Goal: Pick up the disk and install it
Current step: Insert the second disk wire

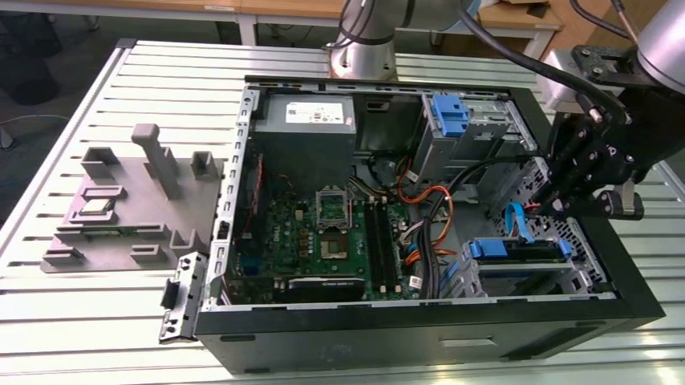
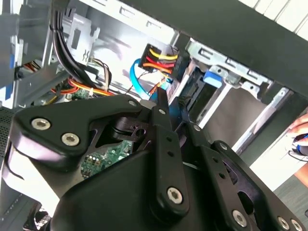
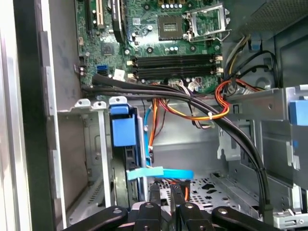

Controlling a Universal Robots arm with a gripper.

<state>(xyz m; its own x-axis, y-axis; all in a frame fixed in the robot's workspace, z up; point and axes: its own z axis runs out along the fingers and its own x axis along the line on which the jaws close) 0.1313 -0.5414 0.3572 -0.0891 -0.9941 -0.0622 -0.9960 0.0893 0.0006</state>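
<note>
Blue-framed disk (image 1: 519, 250) seated in bay at computer case (image 1: 428, 341) front corner | my hand (image 1: 573, 204) just above it, fingers close together, holding nothing | install looks done

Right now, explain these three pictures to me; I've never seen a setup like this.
The exterior view looks down on an open computer case lying on a slatted metal table. The dark machine at that view's right is a robot arm ending in a gripper, lowered into the case near a drive bay with blue plastic parts. A grey fixture block sits on the table beside the case. The two wrist views come from cameras riding on the arm: one looks past the gripper's black linkage at the motherboard and cables, the other at the bay wall. The gripper holds nothing.
</note>
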